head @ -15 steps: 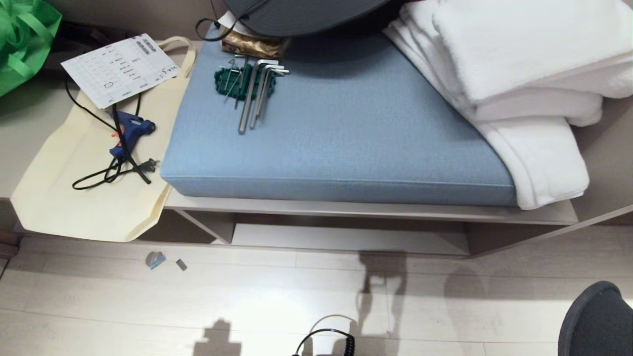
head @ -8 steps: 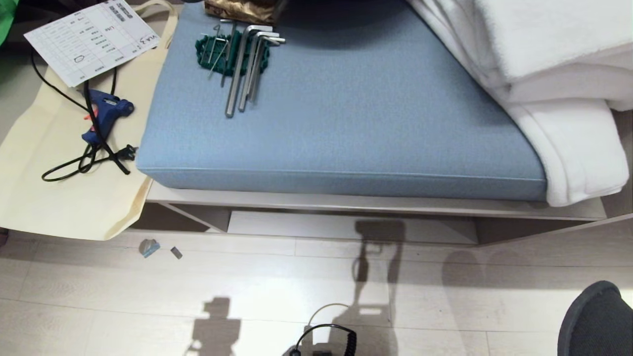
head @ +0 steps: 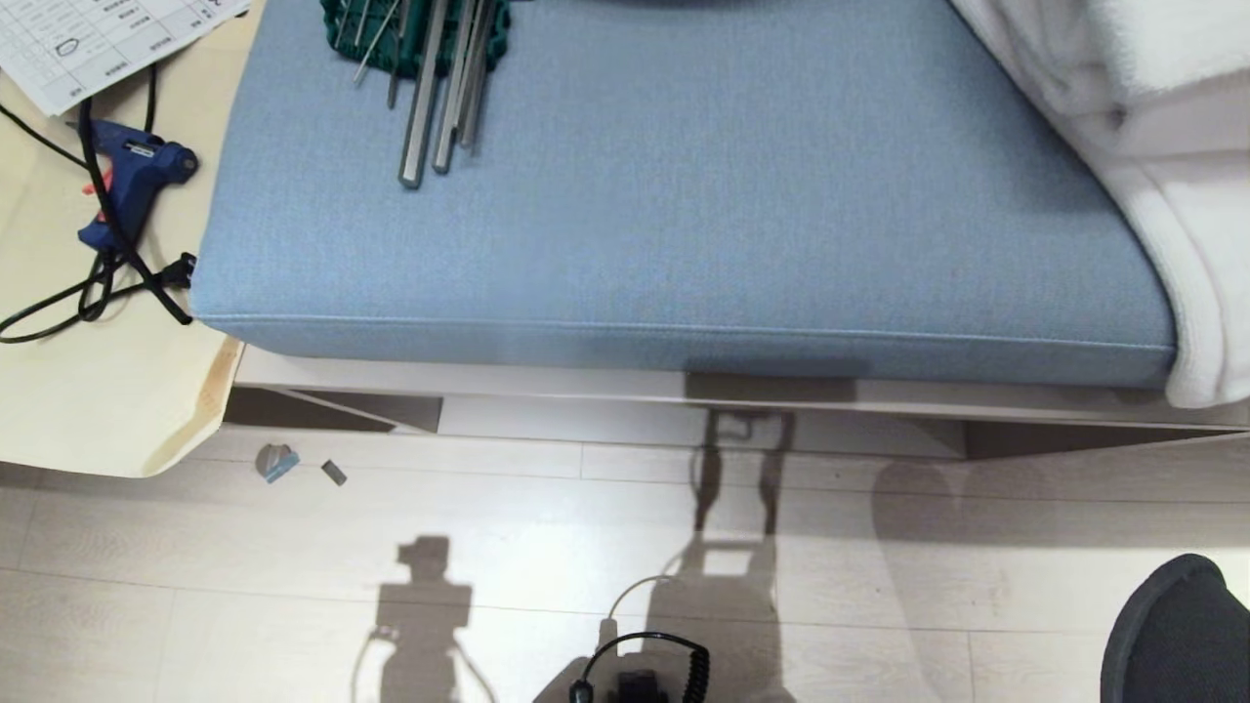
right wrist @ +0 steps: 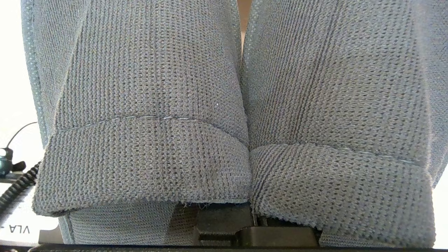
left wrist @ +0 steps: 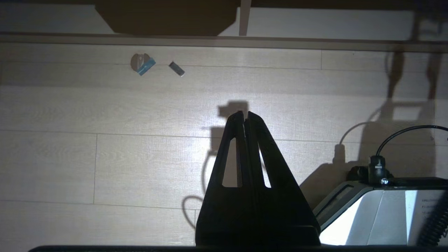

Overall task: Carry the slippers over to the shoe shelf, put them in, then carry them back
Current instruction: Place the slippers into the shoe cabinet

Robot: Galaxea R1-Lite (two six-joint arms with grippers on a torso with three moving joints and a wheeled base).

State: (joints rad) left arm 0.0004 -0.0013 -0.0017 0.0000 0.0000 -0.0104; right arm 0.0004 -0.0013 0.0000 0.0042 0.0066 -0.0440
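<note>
The right gripper (right wrist: pixel 245 229) is clamped on the slippers (right wrist: pixel 224 115), which hang side by side, toes down. The shoe shelf (head: pixel 684 422) lies ahead and below, under the blue cushion (head: pixel 684 195). The left gripper (left wrist: pixel 245 117), pressed together and empty, hangs over bare floor.

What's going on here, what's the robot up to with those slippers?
The robot faces a low bench unit topped with a blue cushion. Its right gripper is shut on the slippers, the grey pair filling the right wrist view side by side. The left gripper is shut and empty, hanging over the wood floor. The shoe shelf under the cushion shows nothing on its pale bottom board, so the slippers are not in yet.
</note>
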